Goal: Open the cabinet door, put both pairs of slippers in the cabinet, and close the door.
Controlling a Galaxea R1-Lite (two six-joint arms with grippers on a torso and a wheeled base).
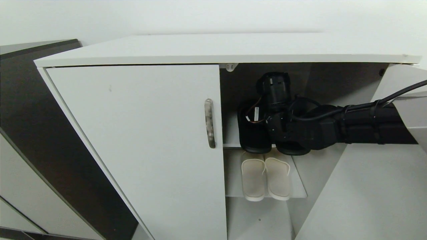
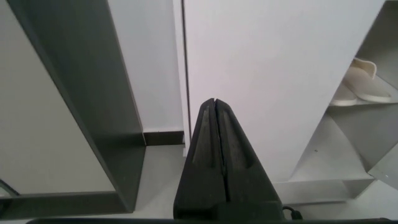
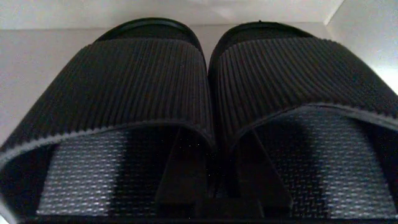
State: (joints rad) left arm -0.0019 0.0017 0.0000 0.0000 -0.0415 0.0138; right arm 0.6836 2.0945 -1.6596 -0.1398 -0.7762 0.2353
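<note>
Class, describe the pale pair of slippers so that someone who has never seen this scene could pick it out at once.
Start at the white cabinet, whose left door is closed and whose right side stands open. Inside, on the lower shelf, lies the cream pair of slippers, side by side. Unlike the black slippers on the shelf above, they are pale and sit lower.

I'm looking at a plain white cabinet (image 1: 213, 50) with a mottled silver door handle (image 1: 209, 123). The black slippers (image 1: 253, 138) have finely ribbed straps (image 3: 143, 87) and diamond-patterned footbeds (image 3: 93, 180). The cream slippers (image 1: 255, 178) have paler, whiter soles. The panel (image 1: 33, 100) beside the cabinet is very dark brown.
</note>
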